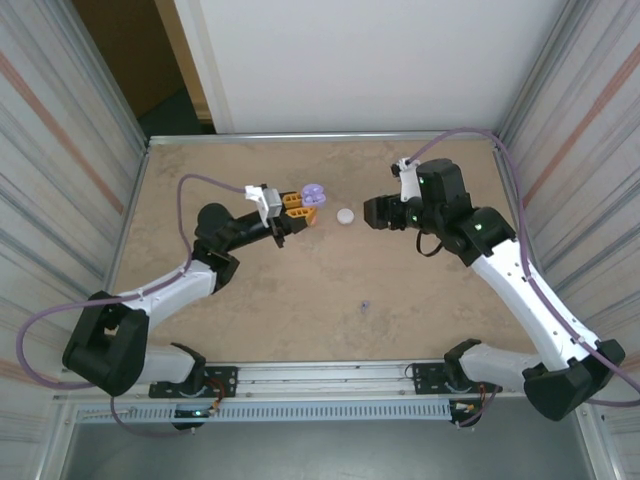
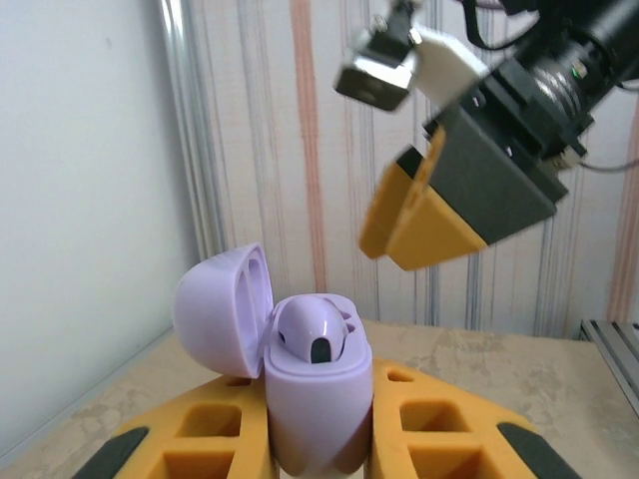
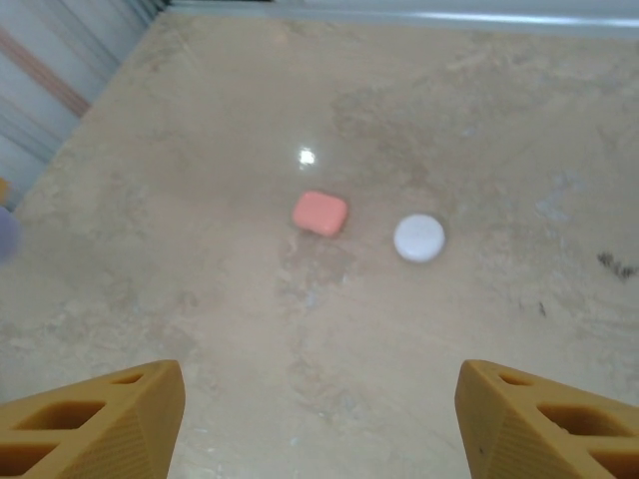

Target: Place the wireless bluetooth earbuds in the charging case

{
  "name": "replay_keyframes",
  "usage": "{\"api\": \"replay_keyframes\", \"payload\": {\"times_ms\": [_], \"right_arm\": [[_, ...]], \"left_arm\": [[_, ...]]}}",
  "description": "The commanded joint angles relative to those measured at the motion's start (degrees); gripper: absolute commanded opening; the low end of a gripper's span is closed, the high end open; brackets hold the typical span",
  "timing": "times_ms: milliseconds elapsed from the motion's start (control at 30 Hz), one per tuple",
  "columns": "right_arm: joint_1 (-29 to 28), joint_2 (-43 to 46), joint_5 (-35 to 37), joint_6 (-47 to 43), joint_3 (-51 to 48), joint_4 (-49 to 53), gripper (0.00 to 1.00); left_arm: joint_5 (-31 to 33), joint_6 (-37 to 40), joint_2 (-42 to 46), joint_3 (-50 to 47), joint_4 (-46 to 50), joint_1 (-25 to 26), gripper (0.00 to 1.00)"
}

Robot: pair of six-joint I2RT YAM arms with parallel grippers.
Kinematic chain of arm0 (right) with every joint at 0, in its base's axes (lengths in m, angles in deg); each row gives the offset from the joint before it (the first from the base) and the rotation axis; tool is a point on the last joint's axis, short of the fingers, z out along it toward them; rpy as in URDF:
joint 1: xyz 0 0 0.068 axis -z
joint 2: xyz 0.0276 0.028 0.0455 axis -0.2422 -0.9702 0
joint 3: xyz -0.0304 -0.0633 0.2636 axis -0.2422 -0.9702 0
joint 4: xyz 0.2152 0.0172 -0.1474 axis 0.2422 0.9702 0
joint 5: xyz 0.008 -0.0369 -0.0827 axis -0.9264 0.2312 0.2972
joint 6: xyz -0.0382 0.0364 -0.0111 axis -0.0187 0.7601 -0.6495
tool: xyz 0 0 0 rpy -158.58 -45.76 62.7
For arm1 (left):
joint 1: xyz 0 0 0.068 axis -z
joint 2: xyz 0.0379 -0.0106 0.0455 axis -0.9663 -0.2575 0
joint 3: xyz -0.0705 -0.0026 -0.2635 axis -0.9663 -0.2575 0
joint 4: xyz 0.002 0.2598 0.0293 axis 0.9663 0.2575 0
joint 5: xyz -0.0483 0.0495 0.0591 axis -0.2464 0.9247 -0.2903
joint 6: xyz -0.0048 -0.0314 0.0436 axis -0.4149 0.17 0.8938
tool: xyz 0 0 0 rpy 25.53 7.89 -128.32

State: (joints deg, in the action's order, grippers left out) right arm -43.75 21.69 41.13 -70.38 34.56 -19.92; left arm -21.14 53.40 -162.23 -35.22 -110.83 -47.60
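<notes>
My left gripper (image 2: 319, 434) is shut on a purple charging case (image 2: 318, 399) and holds it upright between its orange fingers (image 2: 439, 429). The lid (image 2: 222, 311) is swung open to the left. One purple earbud (image 2: 312, 329) sits in the case's near socket. In the top view the case (image 1: 314, 193) is at the left gripper (image 1: 292, 206), left of the table's middle. My right gripper (image 3: 319, 384) hangs open above the table with nothing between its fingers. Its orange finger (image 2: 417, 218) hovers above and to the right of the case.
A pink case (image 3: 319, 213) below the left gripper and a round white case (image 3: 418, 238) lie shut on the table. The white case (image 1: 345, 215) sits between the two grippers. A tiny purplish speck (image 1: 365, 305) lies nearer the front, too small to identify.
</notes>
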Motion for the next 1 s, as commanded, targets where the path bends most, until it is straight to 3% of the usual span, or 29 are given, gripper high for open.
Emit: {"api": "replay_keyframes", "payload": {"times_ms": [0,300,667,967], "right_arm": [[0.38,1.51,0.86,3.16,-2.46,3.66,0.68],[-0.39,0.90,-3.09,10.91,-12.98,8.74,0.53],[-6.49,-3.47,-3.33,17.36,-23.74,3.11,0.50],[-8.77,-8.96,-4.37,19.46,-26.94,-1.89,0.50]], "left_arm": [[0.26,-4.53,0.37,-1.01,-8.58,-1.27,0.00],[0.93,-3.97,2.70,-2.51,-8.06,-2.17,0.00],[0.98,-3.97,3.44,-2.51,-7.31,-2.26,0.00],[0.95,-3.92,3.30,-2.24,-6.74,-2.26,0.00]]}}
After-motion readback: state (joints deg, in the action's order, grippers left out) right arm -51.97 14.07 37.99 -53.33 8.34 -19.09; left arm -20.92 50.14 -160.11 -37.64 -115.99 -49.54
